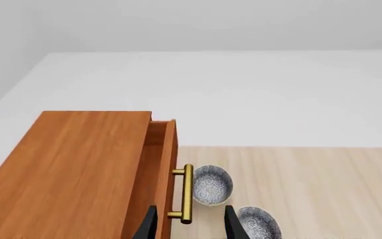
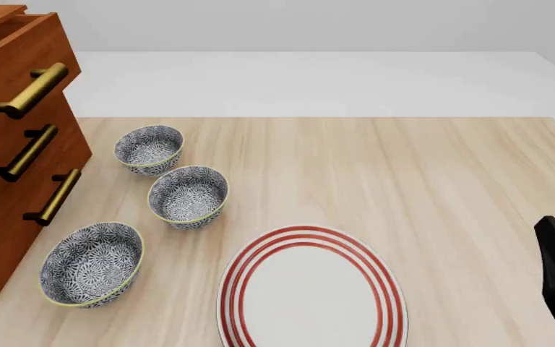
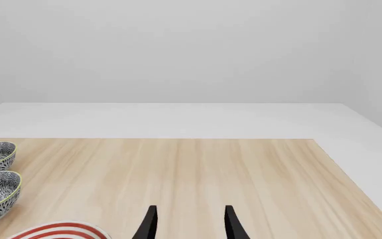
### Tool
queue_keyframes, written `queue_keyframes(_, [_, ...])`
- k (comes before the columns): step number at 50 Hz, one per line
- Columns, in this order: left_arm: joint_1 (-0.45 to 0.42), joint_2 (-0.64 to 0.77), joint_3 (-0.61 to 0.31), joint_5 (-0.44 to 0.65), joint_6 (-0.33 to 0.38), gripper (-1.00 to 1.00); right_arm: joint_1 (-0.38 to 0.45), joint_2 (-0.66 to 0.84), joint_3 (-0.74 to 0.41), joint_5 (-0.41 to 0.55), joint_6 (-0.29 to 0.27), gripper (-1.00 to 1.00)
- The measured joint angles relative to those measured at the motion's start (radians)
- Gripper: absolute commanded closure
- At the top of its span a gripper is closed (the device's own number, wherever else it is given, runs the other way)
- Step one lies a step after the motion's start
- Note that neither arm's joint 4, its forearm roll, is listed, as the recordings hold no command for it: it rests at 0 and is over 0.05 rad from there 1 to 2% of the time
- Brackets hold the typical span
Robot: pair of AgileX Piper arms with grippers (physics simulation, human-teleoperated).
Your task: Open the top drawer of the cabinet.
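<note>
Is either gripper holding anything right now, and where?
No. The left gripper is open, clear of the top drawer's handle; the right gripper is open over bare table.

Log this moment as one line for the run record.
top drawer: partly pulled out | left hand: open, clear of brass handle, not gripping | right hand: open, idle over table

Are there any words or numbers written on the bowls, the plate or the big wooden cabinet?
No words, numbers, labels or signs can be read in any view.
Cabinet: plain wood with brass handles, no writing.
Three bowls, such as the nearest one: only a speckled blue-grey pattern, no letters.
Plate: only red rings around its rim.
Table: bare wood grain.
</note>
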Motion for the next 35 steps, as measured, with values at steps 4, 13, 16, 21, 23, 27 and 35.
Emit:
queue_keyframes(4, [0.003,0.005,0.008,-0.007,0.0,-1.0,0.0,0.0,0.0,0.0,0.0,-1.0])
queue_keyframes(13, [0.009,0.011,0.032,-0.026,0.0,-1.0,0.0,0.0,0.0,0.0,0.0,-1.0])
queue_keyframes(16, [0.011,0.013,0.04,-0.032,-0.002,-1.0,0.0,0.0,0.0,0.0,0.0,-1.0])
queue_keyframes(21, [0.013,0.015,0.056,-0.044,-0.003,-1.0,0.0,0.0,0.0,0.0,0.0,-1.0])
queue_keyframes(23, [0.015,0.017,0.064,-0.05,-0.002,-1.0,0.0,0.0,0.0,0.0,0.0,-1.0])
queue_keyframes(27, [0.017,0.019,0.077,-0.06,-0.002,-1.0,0.0,0.0,0.0,0.0,0.0,-1.0])
queue_keyframes(35, [0.02,0.025,0.102,-0.08,-0.004,-1.0,0.0,0.0,0.0,0.0,0.0,-1.0])
